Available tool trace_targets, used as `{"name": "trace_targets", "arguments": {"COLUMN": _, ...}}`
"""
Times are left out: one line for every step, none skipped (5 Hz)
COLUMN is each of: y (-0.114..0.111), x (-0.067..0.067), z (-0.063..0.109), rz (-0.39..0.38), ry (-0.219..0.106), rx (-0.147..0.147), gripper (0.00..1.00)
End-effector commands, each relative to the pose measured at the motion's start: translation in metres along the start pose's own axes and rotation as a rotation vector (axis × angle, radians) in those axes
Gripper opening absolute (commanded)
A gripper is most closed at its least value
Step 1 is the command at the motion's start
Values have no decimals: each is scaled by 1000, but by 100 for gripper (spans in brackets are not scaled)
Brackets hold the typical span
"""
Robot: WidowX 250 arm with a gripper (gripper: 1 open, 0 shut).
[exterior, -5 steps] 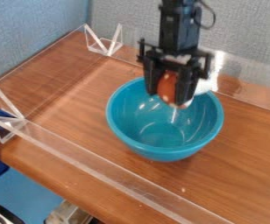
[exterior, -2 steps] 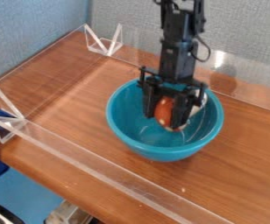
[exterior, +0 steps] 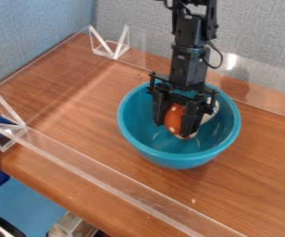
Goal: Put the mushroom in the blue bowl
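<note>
The blue bowl (exterior: 145, 139) sits in the middle of the wooden table. My gripper (exterior: 178, 127) points down inside it, its black fingers (exterior: 157, 109) shut on the mushroom (exterior: 174, 118), whose orange-brown cap shows between them. The mushroom hangs low in the bowl, near the bottom; I cannot tell whether it touches the bowl's floor. The white stem shows to the right of the fingers.
Clear acrylic walls (exterior: 71, 171) fence the wooden table (exterior: 71, 93) along the front and left, with triangular brackets at the back (exterior: 108, 42) and at the left (exterior: 6, 130). A blue wall stands behind.
My gripper has come down with the mushroom from above the bowl's rim to deep inside the bowl. The bowl has shifted slightly to the right.
</note>
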State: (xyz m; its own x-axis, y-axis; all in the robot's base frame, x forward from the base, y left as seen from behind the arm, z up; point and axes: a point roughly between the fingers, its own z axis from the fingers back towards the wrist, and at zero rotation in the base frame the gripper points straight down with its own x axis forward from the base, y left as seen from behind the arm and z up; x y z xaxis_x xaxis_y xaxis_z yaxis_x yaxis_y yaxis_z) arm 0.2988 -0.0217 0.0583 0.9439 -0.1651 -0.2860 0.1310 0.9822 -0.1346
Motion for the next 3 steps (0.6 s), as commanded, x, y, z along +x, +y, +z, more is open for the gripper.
{"name": "trace_targets", "arguments": {"y": 3, "x": 6, "z": 14, "rz": 1, "ry": -58, "rx": 13, "gripper": 100}}
{"name": "trace_targets", "arguments": {"y": 3, "x": 6, "z": 15, "rz": 6, "ry": -59, "rx": 16, "gripper": 100}}
{"name": "trace_targets", "arguments": {"y": 3, "x": 5, "z": 19, "rz": 12, "ry": -64, "rx": 20, "gripper": 100}}
